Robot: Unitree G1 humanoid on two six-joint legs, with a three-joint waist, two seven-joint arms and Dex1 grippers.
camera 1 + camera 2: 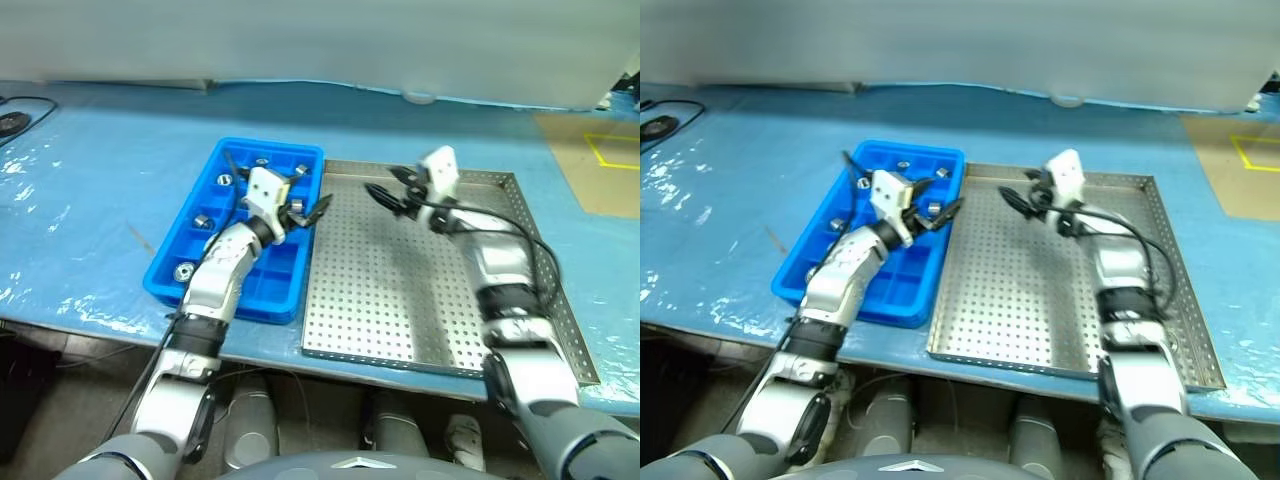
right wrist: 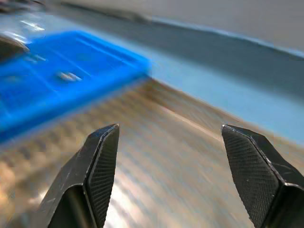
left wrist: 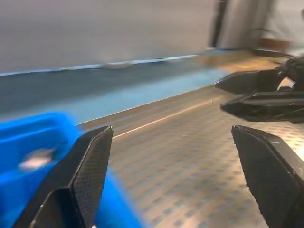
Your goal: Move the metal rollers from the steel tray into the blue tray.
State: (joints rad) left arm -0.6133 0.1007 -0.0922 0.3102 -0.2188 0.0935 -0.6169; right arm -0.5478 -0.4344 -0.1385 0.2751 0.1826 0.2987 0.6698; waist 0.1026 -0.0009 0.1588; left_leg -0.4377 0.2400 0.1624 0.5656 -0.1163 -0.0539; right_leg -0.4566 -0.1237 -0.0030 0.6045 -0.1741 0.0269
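The blue tray (image 1: 205, 195) lies left of the steel tray (image 1: 400, 300), their long sides touching. Several metal rollers sit in the blue tray's compartments, one (image 1: 226, 180) near the back left and another (image 1: 184, 270) near the front. My left gripper (image 1: 308, 212) hovers open over the blue tray's right edge, pointing toward the steel tray, with nothing between its fingers (image 3: 90, 175). My right gripper (image 1: 390, 190) hangs open and empty over the back of the steel tray, pointing left toward the other gripper. Between its fingers (image 2: 102, 166) the right wrist view shows perforated metal (image 2: 166, 156) and the blue tray (image 2: 61, 80).
Both trays rest on a table covered in blue plastic sheet (image 1: 90, 210), close to its front edge. A brown board with yellow tape (image 1: 600, 160) lies at the back right. A black cable (image 1: 15, 115) sits at the far left.
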